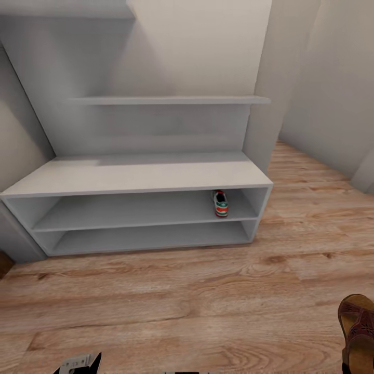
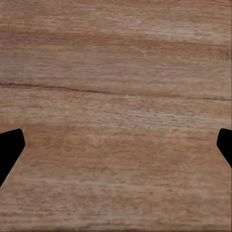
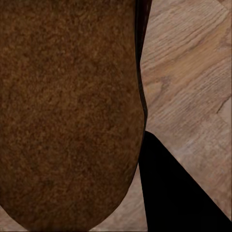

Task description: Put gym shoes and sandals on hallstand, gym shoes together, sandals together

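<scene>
One gym shoe (image 1: 221, 203) stands in the upper bay of the hallstand (image 1: 135, 176), near its right end, heel toward me. A dark brown sandal (image 1: 358, 332) shows at the lower right of the head view. Its brown underside (image 3: 67, 116) sits right in front of the right wrist camera. My right gripper (image 3: 135, 183) is shut on this sandal, with one black finger (image 3: 179, 193) against its edge and the other hidden behind it. My left gripper (image 2: 116, 150) hangs open over the bare corridor floor (image 2: 116, 72), nothing between its fingers.
The hallstand's flat top, lower bay (image 1: 145, 236) and a floating shelf (image 1: 171, 99) are bare. Walls close in on the left and right (image 1: 332, 93). A wide strip of wood floor (image 1: 171, 301) lies between me and the rack.
</scene>
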